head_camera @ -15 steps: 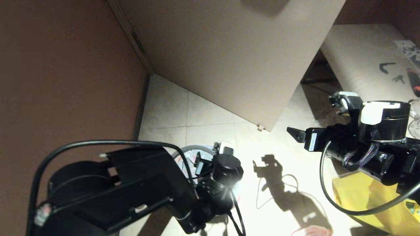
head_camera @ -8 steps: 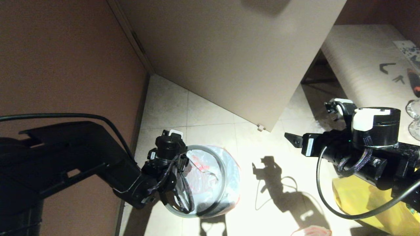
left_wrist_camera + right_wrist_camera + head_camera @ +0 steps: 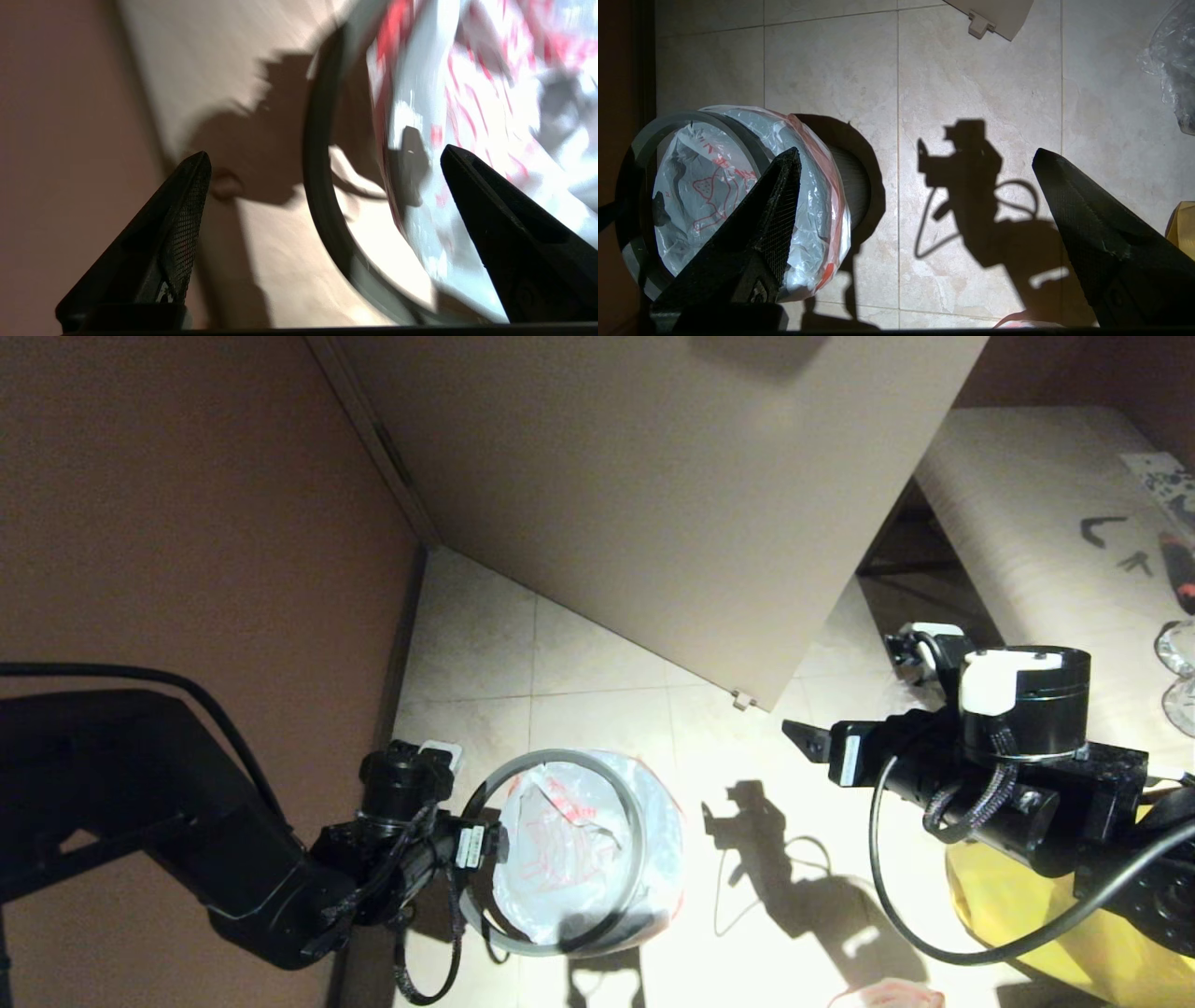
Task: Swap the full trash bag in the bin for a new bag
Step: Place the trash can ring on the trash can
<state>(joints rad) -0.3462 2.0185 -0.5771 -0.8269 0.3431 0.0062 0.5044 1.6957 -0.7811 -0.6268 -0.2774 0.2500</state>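
Observation:
The bin (image 3: 853, 186) stands on the tiled floor, its black side showing under the new bag (image 3: 560, 840), white film with red print that lines it. The bag's pink-red edge is folded down outside. The grey rim ring (image 3: 639, 821) lies loosely on top, shifted toward the wall. My left gripper (image 3: 495, 845) is open at the bin's wall side; in the left wrist view the ring (image 3: 317, 186) runs between its spread fingers (image 3: 187, 210). My right gripper (image 3: 805, 742) hangs open over bare floor right of the bin. Pink-edged plastic (image 3: 882, 994) peeks in below; I cannot tell if it is the full trash bag.
A brown wall (image 3: 187, 523) runs close by the bin on the left. A pale door panel (image 3: 653, 504) stands behind it. A yellow tote (image 3: 1027, 896) sits under my right arm, and clear crumpled film (image 3: 1174, 60) lies beyond it. A padded bench (image 3: 1027, 504) is at the far right.
My left arm has swung off the top of the bin to its wall side, uncovering ring and bag. The right arm has drifted slightly left. Both grippers stayed open.

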